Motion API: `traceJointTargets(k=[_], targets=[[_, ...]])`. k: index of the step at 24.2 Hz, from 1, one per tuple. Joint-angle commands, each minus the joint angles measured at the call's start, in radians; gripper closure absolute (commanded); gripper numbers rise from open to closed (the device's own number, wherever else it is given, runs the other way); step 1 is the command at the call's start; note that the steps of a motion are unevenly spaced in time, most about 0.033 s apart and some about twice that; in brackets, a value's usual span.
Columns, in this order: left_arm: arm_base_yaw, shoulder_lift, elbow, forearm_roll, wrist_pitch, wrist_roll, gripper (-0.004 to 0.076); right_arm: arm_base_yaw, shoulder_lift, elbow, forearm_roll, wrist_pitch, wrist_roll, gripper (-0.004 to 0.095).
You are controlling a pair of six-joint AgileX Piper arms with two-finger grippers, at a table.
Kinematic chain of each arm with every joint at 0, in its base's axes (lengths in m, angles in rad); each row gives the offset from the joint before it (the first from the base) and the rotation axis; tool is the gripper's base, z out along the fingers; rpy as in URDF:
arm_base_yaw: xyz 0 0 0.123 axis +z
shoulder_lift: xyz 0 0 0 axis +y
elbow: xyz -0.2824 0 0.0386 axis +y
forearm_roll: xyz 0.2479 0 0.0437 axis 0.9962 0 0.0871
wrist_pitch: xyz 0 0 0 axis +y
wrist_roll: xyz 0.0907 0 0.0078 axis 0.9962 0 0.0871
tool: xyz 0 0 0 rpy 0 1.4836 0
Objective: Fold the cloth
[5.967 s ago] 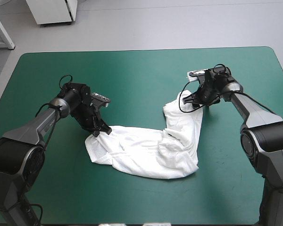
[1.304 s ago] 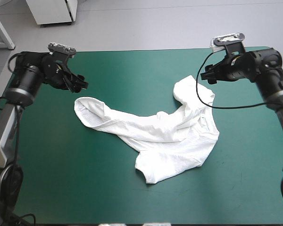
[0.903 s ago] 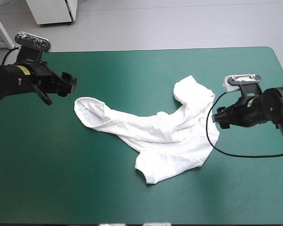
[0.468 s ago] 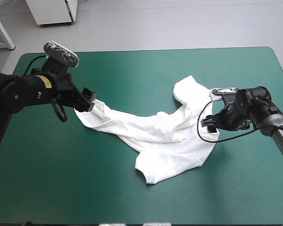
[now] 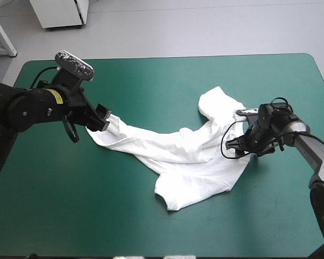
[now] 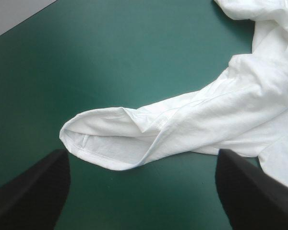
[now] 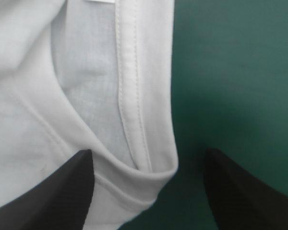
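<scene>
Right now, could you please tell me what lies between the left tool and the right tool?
Only the T-shirt: in the high view it sprawls crumpled over the teal-green cover, reaching from the left tool to the right tool.

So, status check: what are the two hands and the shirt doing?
Left hand open, above one T-shirt end. Right hand open at a hemmed edge. T-shirt crumpled, not folded. Nothing blocking.

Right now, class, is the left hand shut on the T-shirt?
No: on the left hand the black fingers stand wide apart, the T-shirt lying well below them.
</scene>
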Motion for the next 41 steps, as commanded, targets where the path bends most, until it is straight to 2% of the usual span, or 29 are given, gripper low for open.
traceJointTargets(k=[1,3,5,6,9,12,15,16,18,30,35,39,41], targets=[[-0.006,-0.024,-0.021,0.008,-0.044,-0.009,0.0125,-0.004,-0.002,-0.023,0.034,-0.014,-0.010,0.0341],[-0.006,-0.024,-0.021,0.035,-0.042,-0.009,0.0125,-0.004,0.014,-0.023,0.051,-0.014,-0.010,0.0391],[-0.006,-0.024,-0.019,0.052,-0.042,-0.009,0.0125,-0.004,0.027,-0.023,0.077,-0.014,-0.032,0.0495],[-0.006,-0.020,-0.015,0.076,-0.042,-0.010,0.0125,-0.004,0.031,-0.023,0.087,-0.014,-0.059,0.0568],[0.007,0.044,-0.004,0.190,-0.036,-0.052,0.0125,-0.004,0.048,-0.023,0.132,-0.020,-0.145,0.0924],[0.083,0.121,0.038,0.186,-0.065,-0.055,0.0125,-0.004,0.048,-0.024,0.121,-0.017,-0.145,0.0921],[0.213,0.219,0.073,0.162,-0.133,-0.056,0.0125,-0.004,0.048,-0.024,0.117,0.002,-0.162,0.0921],[0.260,0.260,0.073,0.140,-0.186,-0.062,0.0125,-0.004,0.048,-0.024,0.117,0.012,-0.169,0.0921],[0.318,0.342,0.073,0.091,-0.210,-0.057,0.0125,-0.004,0.048,-0.024,0.121,0.017,-0.181,0.0921],[0.348,0.608,0.071,0.024,-0.294,-0.035,0.0125,-0.004,0.042,-0.024,0.131,0.048,-0.188,0.0921],[0.370,0.637,0.071,-0.074,-0.309,0.008,0.0132,-0.004,0.019,-0.031,0.131,0.050,-0.190,0.0921],[0.390,0.653,0.071,-0.161,-0.309,0.052,0.0225,-0.004,0.010,-0.044,0.131,0.056,-0.190,0.0921],[0.394,0.657,0.071,-0.183,-0.309,0.055,0.0312,-0.004,0.005,-0.046,0.131,0.056,-0.190,0.0921]])
